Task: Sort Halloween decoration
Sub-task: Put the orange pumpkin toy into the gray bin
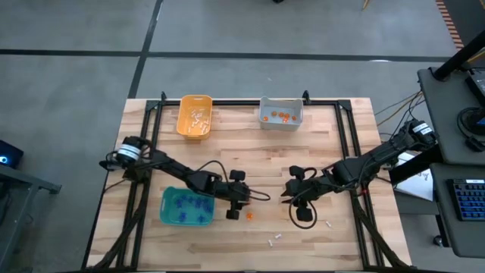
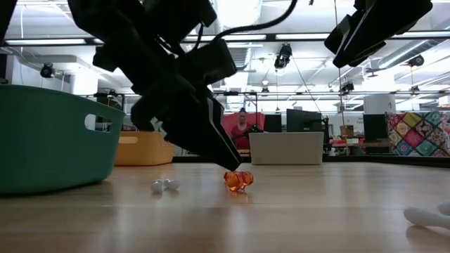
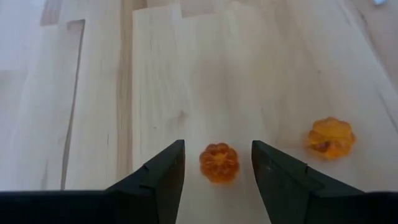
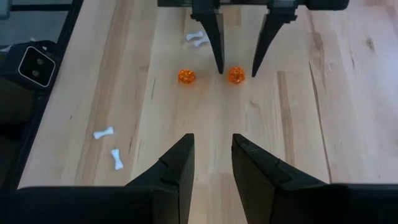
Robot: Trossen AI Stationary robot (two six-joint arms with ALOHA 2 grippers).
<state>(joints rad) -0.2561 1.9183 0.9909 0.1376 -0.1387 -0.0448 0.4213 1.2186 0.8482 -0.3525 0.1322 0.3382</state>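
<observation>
Two orange roundish trinkets lie on the wooden table. My left gripper (image 3: pixel 217 143) is open, slanting down, its fingers standing on either side of one orange trinket (image 3: pixel 219 163) without touching it. The other orange trinket (image 3: pixel 331 137) lies beside it. In the high view this gripper (image 1: pixel 244 211) is just right of the teal bin (image 1: pixel 186 206), which holds blue trinkets. My right gripper (image 4: pixel 212 146) hangs open above the table, holding nothing, and faces the left one (image 4: pixel 239 59). Small white trinkets (image 4: pixel 104 132) lie scattered on the table.
At the far edge stand an orange-yellow bin (image 1: pixel 195 115) with white trinkets and a grey bin (image 1: pixel 281 114) with orange ones. Loose white pieces lie near the front (image 1: pixel 274 240) and front right (image 1: pixel 328 224). A black cable loops under the right arm (image 1: pixel 303 214).
</observation>
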